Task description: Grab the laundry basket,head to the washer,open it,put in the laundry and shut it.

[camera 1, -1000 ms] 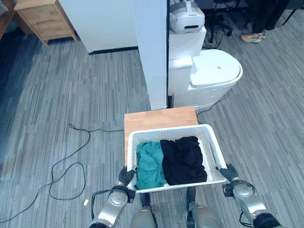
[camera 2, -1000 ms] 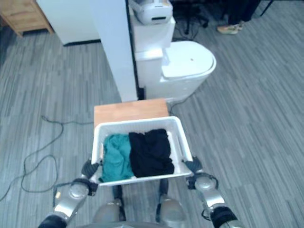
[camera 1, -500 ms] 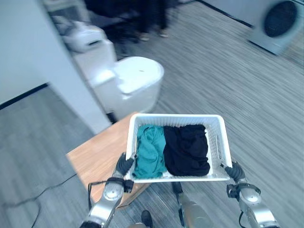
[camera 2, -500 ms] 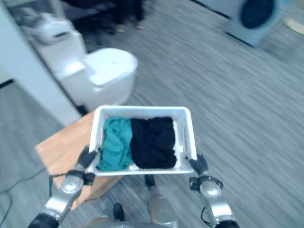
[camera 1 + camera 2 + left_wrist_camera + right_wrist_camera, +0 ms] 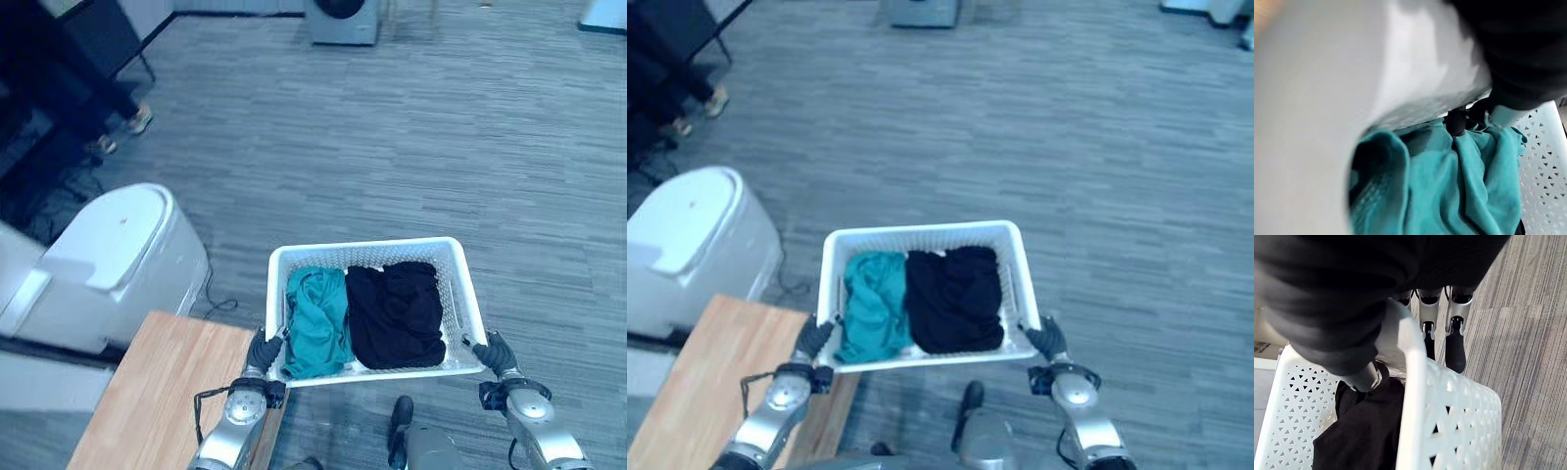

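Observation:
A white perforated laundry basket hangs above the floor between my two hands. In it a teal cloth lies on the left and a black cloth on the right. My left hand grips the near left corner of the rim, its thumb tip over the teal cloth. My right hand holds the near right corner, with fingers outside the basket wall and the thumb inside by the black cloth. A grey front-loading washer stands far ahead.
A low wooden table sits at the lower left, beside the basket. A white rounded unit stands left of it. A person's shoes show at the upper left. Grey striped floor stretches toward the washer.
The camera has swung to the right: the table and white unit slid to the left and the washer came to the top centre. The basket stays held in both hands.

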You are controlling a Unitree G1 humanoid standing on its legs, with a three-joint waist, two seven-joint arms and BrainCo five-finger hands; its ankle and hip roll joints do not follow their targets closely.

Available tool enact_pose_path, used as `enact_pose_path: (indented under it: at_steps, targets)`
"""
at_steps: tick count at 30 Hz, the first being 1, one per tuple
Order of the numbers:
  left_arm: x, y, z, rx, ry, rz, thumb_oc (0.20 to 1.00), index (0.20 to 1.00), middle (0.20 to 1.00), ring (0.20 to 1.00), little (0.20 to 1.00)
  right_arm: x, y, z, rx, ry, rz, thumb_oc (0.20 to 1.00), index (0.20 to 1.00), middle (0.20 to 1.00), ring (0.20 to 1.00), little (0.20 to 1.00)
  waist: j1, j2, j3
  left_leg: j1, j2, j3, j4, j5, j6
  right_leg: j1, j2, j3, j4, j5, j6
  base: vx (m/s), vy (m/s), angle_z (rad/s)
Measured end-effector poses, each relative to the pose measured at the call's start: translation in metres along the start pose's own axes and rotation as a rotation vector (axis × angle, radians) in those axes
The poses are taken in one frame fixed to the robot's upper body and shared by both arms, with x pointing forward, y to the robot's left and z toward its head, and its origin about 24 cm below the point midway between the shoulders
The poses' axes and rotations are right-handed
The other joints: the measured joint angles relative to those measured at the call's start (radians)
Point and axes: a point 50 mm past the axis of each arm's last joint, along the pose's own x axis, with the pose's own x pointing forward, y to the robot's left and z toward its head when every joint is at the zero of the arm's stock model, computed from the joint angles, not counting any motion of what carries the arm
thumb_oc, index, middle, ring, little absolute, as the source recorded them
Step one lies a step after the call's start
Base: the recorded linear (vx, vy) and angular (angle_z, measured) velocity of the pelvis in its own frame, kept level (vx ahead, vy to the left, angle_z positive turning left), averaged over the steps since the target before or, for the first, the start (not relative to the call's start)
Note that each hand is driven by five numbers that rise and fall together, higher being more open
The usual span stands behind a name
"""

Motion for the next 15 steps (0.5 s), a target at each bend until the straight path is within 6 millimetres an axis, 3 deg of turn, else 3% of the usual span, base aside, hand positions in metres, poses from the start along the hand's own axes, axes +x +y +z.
enact_pose_path:
  at_steps: [2,3,5,7,8,10,12,15]
  targets:
    - [-0.001,-0.008,-0.001,-0.02,0.003,-0.015,0.2,0.2,0.2,0.2,0.2,0.0,-0.006,0.002,-0.014,-0.004,-0.009,0.2,0.2,0.2,0.2,0.2,0.014,0.001,-0.003,-0.073,0.01,-0.095,0.121,-0.012,-0.066,0.028,0.022,0.026,-0.042,0.014,-0.037,0.21,-0.12,-0.66]
    - [0.002,-0.012,0.003,-0.028,-0.012,-0.023,0.2,0.2,0.2,0.2,0.2,0.0,-0.01,0.003,-0.017,-0.011,-0.019,0.2,0.2,0.2,0.2,0.2,0.016,-0.006,0.0,-0.129,-0.042,-0.177,0.139,-0.035,-0.077,0.038,0.021,0.041,-0.062,0.027,-0.036,0.26,-0.052,-0.51]
    - [0.001,-0.012,0.002,-0.026,-0.011,-0.023,0.2,0.2,0.2,0.2,0.2,0.0,-0.013,0.009,-0.027,-0.034,-0.02,0.2,0.2,0.2,0.2,0.2,0.014,-0.012,0.001,-0.185,-0.097,-0.209,0.088,-0.053,-0.072,0.055,0.03,0.073,-0.086,0.016,-0.043,0.32,-0.02,-0.36]
    - [-0.001,-0.011,-0.002,-0.025,0.003,-0.023,0.2,0.2,0.2,0.2,0.2,-0.001,-0.011,0.007,-0.02,-0.029,-0.016,0.2,0.2,0.2,0.2,0.2,0.039,-0.036,0.012,-0.187,-0.156,-0.202,-0.115,-0.034,-0.025,0.12,0.036,0.105,-0.144,0.017,-0.049,0.32,-0.008,-0.43]
    - [-0.003,-0.012,-0.005,-0.026,0.011,-0.026,0.2,0.2,0.2,0.2,0.2,-0.002,-0.011,0.005,-0.024,-0.02,-0.016,0.2,0.2,0.2,0.2,0.2,0.047,-0.05,0.017,-0.188,-0.164,-0.2,-0.187,-0.005,-0.015,0.131,0.043,0.106,-0.149,0.02,-0.043,0.23,-0.012,-0.38]
    - [-0.004,-0.012,-0.008,-0.026,0.025,-0.029,0.2,0.2,0.2,0.2,0.2,-0.003,-0.009,0.002,-0.024,-0.009,-0.01,0.2,0.2,0.2,0.2,0.2,0.052,-0.041,0.012,-0.256,-0.168,-0.226,-0.258,0.049,-0.019,0.156,0.067,0.112,-0.15,-0.011,-0.034,0.41,-0.003,-0.2]
    - [-0.006,-0.012,-0.012,-0.025,0.04,-0.033,0.2,0.2,0.2,0.2,0.2,-0.003,-0.007,-0.006,-0.016,0.021,-0.012,0.2,0.2,0.2,0.2,0.2,0.083,-0.033,0.009,-0.281,-0.165,-0.284,-0.415,0.108,-0.034,0.183,0.097,0.152,-0.15,-0.049,-0.037,0.5,0.032,-0.36]
    - [-0.009,-0.01,-0.02,-0.019,0.08,-0.032,0.2,0.2,0.2,0.2,0.2,-0.005,-0.003,-0.013,-0.009,0.05,-0.002,0.2,0.2,0.2,0.2,0.2,0.124,-0.036,0.015,-0.329,-0.163,-0.301,-0.443,0.132,-0.024,0.244,0.107,0.201,-0.144,-0.097,-0.016,0.45,0.075,-0.51]
